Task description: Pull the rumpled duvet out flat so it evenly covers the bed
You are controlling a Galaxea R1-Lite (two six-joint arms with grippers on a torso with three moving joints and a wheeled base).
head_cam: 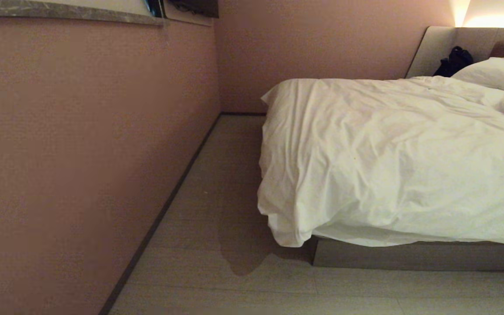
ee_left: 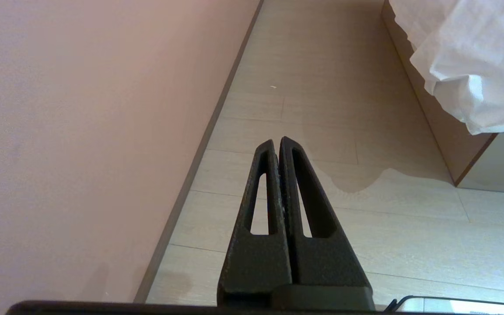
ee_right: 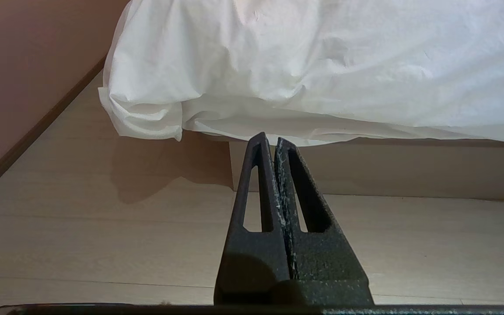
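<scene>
Sagging in rumpled folds over the near corner of the bed (head_cam: 409, 258), the puffy white duvet (head_cam: 392, 162) looks soft and bulky, best pinched at its drooping corner, while the left gripper (ee_left: 277, 142) and right gripper (ee_right: 270, 138) hang pressed together, empty, above the floor (head_cam: 234, 280).

Low bed (head_cam: 409, 258) on pale wood floor (head_cam: 217, 218), rumpled white duvet (head_cam: 387, 162) over it, pillow (head_cam: 497, 74) near headboard

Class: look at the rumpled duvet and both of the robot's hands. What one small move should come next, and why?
Probably open the right hand and reach toward the duvet corner hanging over the bed base. Both hands are shut and empty, the left hand points at bare floor, and the duvet lies bunched and wrinkled, so nothing can be pulled flat until it is gripped.
</scene>
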